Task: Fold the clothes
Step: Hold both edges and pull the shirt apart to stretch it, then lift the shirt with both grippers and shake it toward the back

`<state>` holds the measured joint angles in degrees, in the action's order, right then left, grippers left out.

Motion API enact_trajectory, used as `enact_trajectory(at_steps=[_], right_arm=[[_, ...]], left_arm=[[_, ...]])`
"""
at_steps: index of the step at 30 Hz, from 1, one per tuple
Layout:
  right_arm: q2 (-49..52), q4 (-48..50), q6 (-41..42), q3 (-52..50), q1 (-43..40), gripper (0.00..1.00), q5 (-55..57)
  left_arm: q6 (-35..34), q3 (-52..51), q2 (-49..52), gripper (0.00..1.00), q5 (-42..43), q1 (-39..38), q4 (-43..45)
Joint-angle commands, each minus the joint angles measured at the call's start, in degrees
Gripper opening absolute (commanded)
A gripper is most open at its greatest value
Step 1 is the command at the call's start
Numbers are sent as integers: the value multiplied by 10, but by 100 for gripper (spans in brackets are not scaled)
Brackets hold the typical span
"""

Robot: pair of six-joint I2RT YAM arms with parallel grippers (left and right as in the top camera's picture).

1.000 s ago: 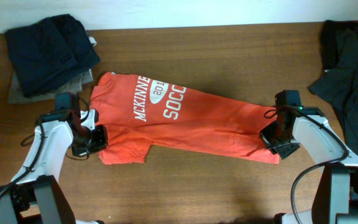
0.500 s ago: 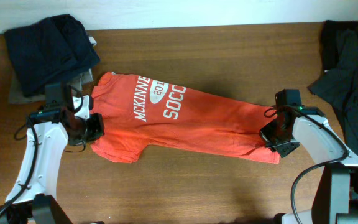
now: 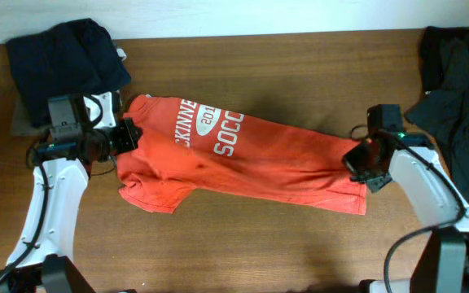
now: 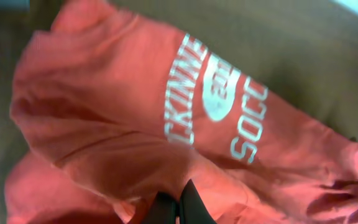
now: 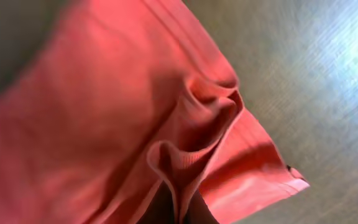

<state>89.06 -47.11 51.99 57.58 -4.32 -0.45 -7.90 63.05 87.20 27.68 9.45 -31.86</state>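
The clothes in hand are a red-orange T-shirt (image 3: 243, 159) with white lettering, stretched across the wooden table (image 3: 243, 244) between my two arms. My left gripper (image 3: 126, 137) is shut on the shirt's left edge near the sleeve; in the left wrist view its dark fingers (image 4: 191, 208) pinch a fold of red cloth (image 4: 104, 118). At the shirt's right end, near the hem, my right gripper (image 3: 358, 161) is shut on the fabric. The right wrist view shows a ridge of red cloth (image 5: 194, 134) pinched and running into the closed jaws (image 5: 178, 214).
A stack of dark folded clothes (image 3: 65, 65) lies at the back left, just behind my left arm. A loose black garment (image 3: 458, 106) is heaped at the back right, close to my right arm.
My left gripper has risen and moved toward the back with the shirt's left side, folding it over part of the lettering. The right gripper has lifted slightly with the hem.
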Motion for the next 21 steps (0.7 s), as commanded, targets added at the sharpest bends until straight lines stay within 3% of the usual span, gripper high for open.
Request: enact_trajectory(at_steps=[1, 10, 18, 21], right_arm=[[-15, 20, -7, 23, -3, 4, 11], [-15, 191, -7, 23, -3, 4, 10], [-11, 369, -7, 23, -2, 4, 23], [5, 444, -8, 23, -2, 4, 49]], left_arm=[[-12, 23, -10, 1, 16, 2, 59], [-17, 23, 1, 1, -5, -12, 262], [-17, 23, 103, 1, -37, -67, 476], [-17, 23, 169, 1, -43, -91, 598]])
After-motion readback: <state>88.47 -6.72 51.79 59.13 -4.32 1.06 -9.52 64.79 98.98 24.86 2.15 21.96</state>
